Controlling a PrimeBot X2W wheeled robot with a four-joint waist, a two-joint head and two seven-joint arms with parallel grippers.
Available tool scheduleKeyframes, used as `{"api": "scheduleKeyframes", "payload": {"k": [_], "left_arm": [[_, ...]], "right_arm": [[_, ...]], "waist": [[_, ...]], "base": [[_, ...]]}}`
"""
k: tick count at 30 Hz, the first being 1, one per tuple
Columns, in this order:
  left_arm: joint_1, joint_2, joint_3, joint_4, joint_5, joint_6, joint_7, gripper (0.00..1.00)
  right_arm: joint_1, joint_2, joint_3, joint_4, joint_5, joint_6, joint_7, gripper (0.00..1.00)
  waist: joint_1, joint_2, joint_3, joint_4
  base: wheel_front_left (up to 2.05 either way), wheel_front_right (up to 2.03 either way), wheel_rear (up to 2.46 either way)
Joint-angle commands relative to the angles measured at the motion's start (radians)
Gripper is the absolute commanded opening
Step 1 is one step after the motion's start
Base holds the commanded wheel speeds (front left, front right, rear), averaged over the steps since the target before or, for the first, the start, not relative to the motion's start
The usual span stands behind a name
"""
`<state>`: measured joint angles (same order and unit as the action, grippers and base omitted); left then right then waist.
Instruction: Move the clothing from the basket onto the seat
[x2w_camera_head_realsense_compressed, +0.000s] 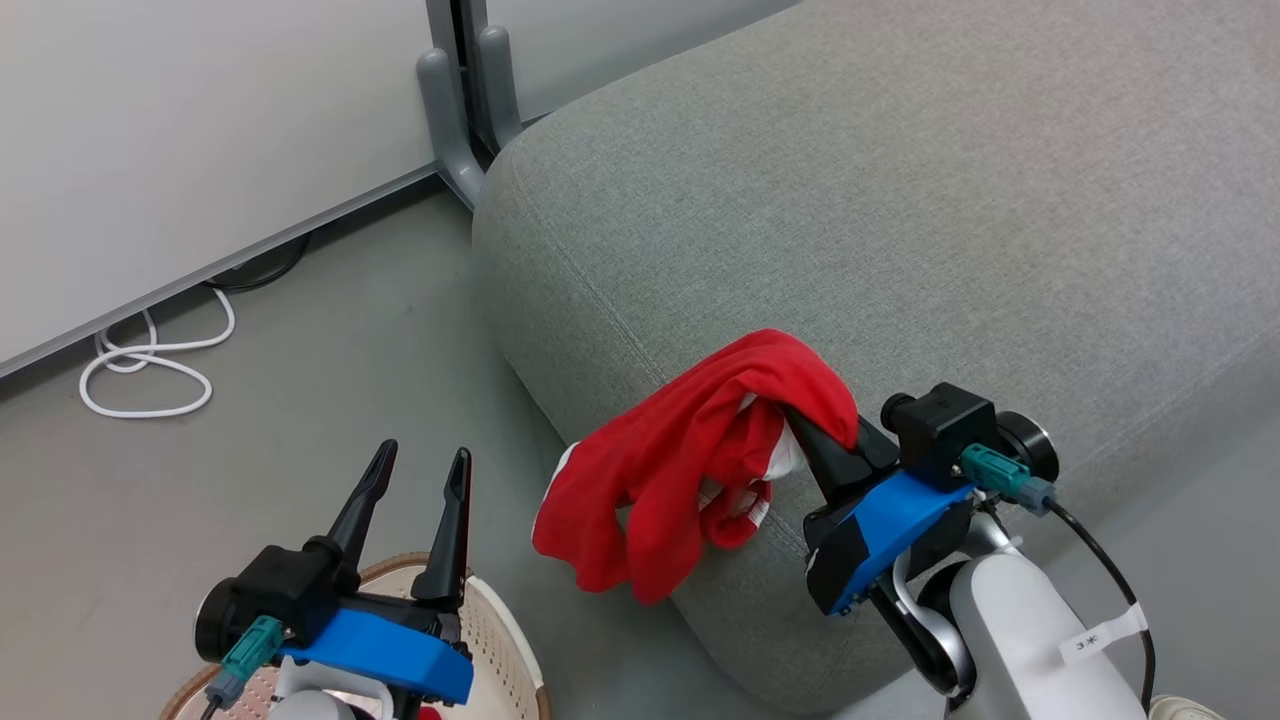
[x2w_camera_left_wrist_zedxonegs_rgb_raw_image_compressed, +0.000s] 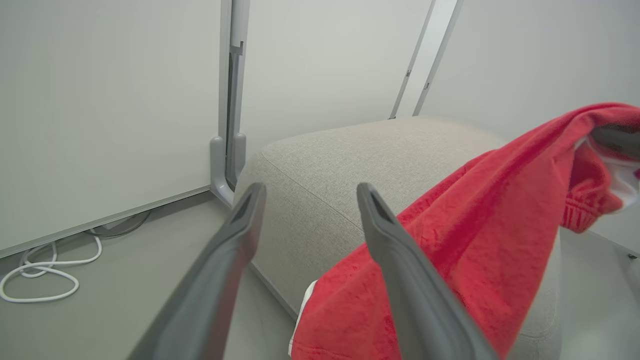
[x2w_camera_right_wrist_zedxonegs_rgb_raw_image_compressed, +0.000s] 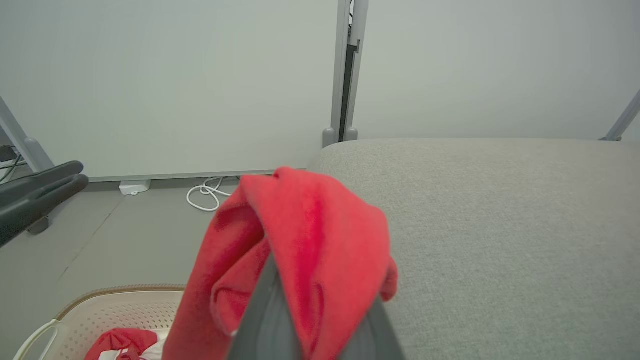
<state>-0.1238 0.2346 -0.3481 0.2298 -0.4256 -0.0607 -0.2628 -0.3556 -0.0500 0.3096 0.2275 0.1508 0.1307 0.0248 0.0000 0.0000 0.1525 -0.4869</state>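
Off the corner of the large light grey fabric seat (x2w_camera_head_realsense_compressed: 900, 200), cream-white perforated plastic basket (x2w_camera_head_realsense_compressed: 497, 612) beneath the spread, empty left gripper (x2w_camera_head_realsense_compressed: 425, 455); at the seat's edge, right gripper (x2w_camera_head_realsense_compressed: 805, 425) clenched on a bright red fabric garment (x2w_camera_head_realsense_compressed: 670, 460) overhanging it; beyond, open cushion.

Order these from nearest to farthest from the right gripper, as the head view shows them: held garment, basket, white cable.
1. held garment: clamped in the right gripper, at the front edge of the seat.
2. basket: on the floor, lower left.
3. white cable: far left, by the wall.
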Motion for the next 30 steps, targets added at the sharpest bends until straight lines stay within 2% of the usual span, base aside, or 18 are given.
{"api": "scheduleKeyframes", "payload": {"k": [1, 8, 10, 14, 23, 30], "left_arm": [[-0.011, -0.003, 0.006, 0.002, 0.008, -0.005, -0.003, 1.00], [-0.038, -0.005, -0.003, 0.006, 0.034, -0.024, -0.003, 1.00], [-0.053, 0.001, -0.007, 0.002, 0.044, -0.027, -0.003, 1.00], [-0.108, 0.025, -0.020, -0.030, 0.069, -0.033, 0.008, 1.00], [-0.223, 0.070, -0.035, -0.132, 0.119, -0.036, 0.037, 1.00], [-0.289, 0.083, -0.055, -0.183, 0.138, -0.043, 0.046, 1.00]], "right_arm": [[0.009, -0.001, -0.008, -0.007, 0.002, 0.000, -0.008, 0.00], [-0.064, -0.001, -0.077, 0.027, 0.011, 0.000, -0.026, 0.00], [-0.123, 0.000, -0.112, 0.040, 0.009, 0.000, -0.028, 0.00], [-0.333, -0.002, -0.244, 0.083, -0.040, 0.000, -0.010, 0.00], [-0.707, -0.129, -0.540, 0.177, -0.100, 0.000, 0.035, 0.00], [-0.788, -0.192, -0.679, 0.344, -0.185, 0.000, 0.042, 0.00]], "waist": [[0.0000, 0.0000, 0.003, -0.007], [0.0000, 0.0000, 0.046, 0.014], [0.0000, 0.0000, 0.077, 0.030], [0.0000, 0.0000, 0.192, 0.086], [0.0000, 0.0000, 0.431, 0.213], [0.0000, 0.0000, 0.540, 0.289]], "base": [[0.00, 0.00, 0.00], [0.00, 0.00, 0.00], [0.00, 0.00, 0.00], [0.00, 0.00, 0.00], [0.00, 0.00, 0.00], [0.00, 0.00, 0.00]]}}
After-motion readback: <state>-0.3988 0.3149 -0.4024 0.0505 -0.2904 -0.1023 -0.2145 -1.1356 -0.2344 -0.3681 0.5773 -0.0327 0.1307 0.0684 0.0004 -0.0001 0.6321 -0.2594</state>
